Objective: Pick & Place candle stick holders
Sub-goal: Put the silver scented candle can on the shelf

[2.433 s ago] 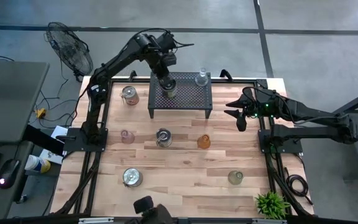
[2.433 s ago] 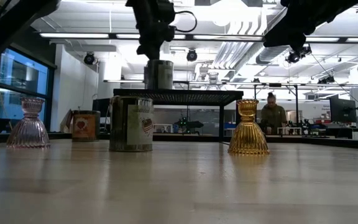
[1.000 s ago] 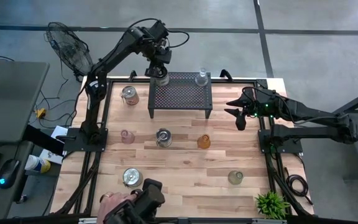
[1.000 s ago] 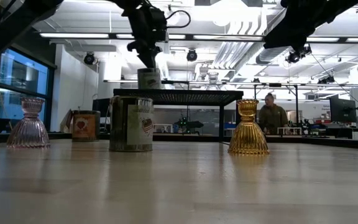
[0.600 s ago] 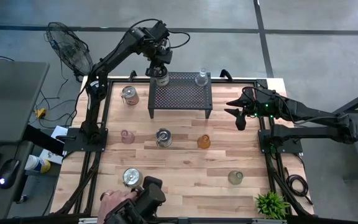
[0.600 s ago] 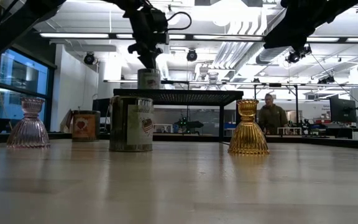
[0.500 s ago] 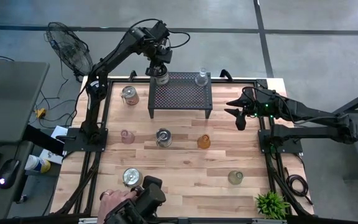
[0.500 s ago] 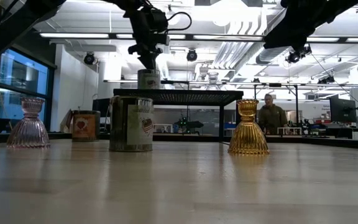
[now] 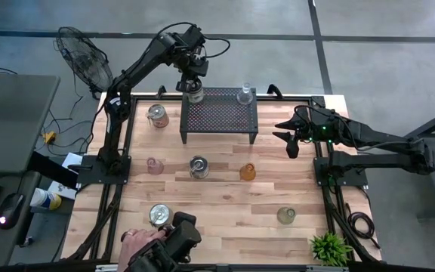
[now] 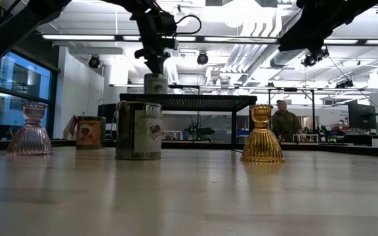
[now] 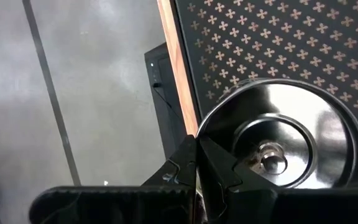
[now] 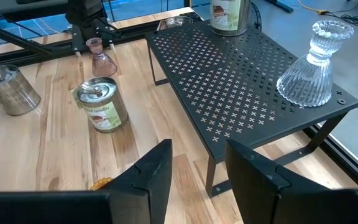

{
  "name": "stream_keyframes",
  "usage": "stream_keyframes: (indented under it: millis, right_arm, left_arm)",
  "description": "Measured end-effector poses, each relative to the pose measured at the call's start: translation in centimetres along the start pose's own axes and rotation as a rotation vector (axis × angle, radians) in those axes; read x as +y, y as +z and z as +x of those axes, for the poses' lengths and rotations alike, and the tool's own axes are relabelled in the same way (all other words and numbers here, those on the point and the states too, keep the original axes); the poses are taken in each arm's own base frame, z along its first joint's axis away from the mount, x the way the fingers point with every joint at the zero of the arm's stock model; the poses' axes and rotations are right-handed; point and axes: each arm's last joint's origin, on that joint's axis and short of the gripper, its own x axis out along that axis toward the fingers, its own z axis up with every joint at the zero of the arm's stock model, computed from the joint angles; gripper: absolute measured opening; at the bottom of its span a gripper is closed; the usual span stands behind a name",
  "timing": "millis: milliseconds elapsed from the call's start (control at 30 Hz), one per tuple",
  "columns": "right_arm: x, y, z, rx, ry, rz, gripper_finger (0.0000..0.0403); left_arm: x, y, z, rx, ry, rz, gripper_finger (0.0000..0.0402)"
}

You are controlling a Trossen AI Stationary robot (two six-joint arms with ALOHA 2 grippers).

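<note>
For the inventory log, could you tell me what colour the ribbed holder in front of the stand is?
Amber-orange, seen best in the low view.

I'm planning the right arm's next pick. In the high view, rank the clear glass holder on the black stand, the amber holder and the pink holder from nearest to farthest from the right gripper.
From the right gripper, open at the table's right edge:
1. Amber holder, on the table in front of the black stand, and the clear glass holder, on the stand's far right corner: too close to call.
2. Pink holder, left side.
</note>
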Motion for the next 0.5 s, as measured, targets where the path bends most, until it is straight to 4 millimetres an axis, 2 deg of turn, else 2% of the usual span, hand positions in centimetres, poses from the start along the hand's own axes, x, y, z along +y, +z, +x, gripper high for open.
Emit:
stream_keyframes:
  millis: [500]
  right_arm:
    - [0.00, 0.00, 0.00, 0.000, 0.000, 0.000, 0.0139]
  left_arm:
    - [0.26, 0.20, 0.24, -0.013, 0.022, -0.007, 0.0000]
